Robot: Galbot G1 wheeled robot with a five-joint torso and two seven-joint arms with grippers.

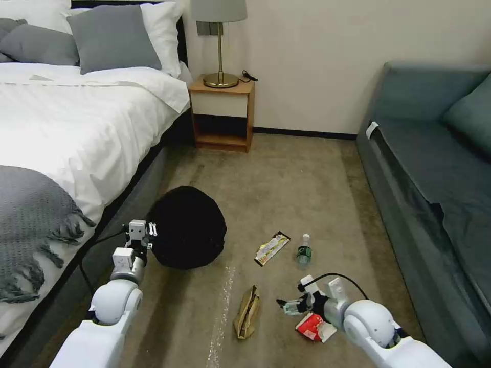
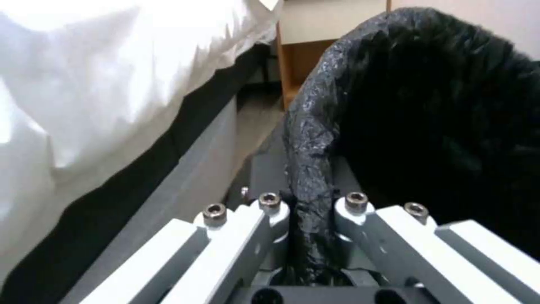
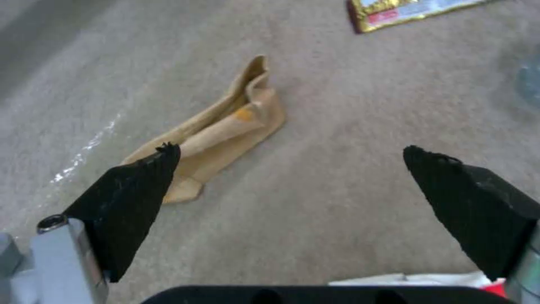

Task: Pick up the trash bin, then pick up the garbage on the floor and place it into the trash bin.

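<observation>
The trash bin (image 1: 188, 227), lined with a black bag, hangs by the bed with my left gripper (image 1: 145, 230) shut on its rim (image 2: 308, 177). Garbage lies on the carpet: a brown paper piece (image 1: 247, 312) (image 3: 222, 131), a yellow-black wrapper (image 1: 271, 248) (image 3: 411, 10), a small clear bottle (image 1: 304, 250) and a red-and-white packet (image 1: 313, 326). My right gripper (image 1: 289, 305) (image 3: 292, 169) stands open well above the floor, between the paper piece and the packet, with nothing in it.
A bed (image 1: 61, 133) runs along the left, a grey sofa (image 1: 434, 168) along the right. A wooden nightstand (image 1: 222, 115) with a lamp stands at the back wall. Bare carpet (image 1: 286, 184) lies between them.
</observation>
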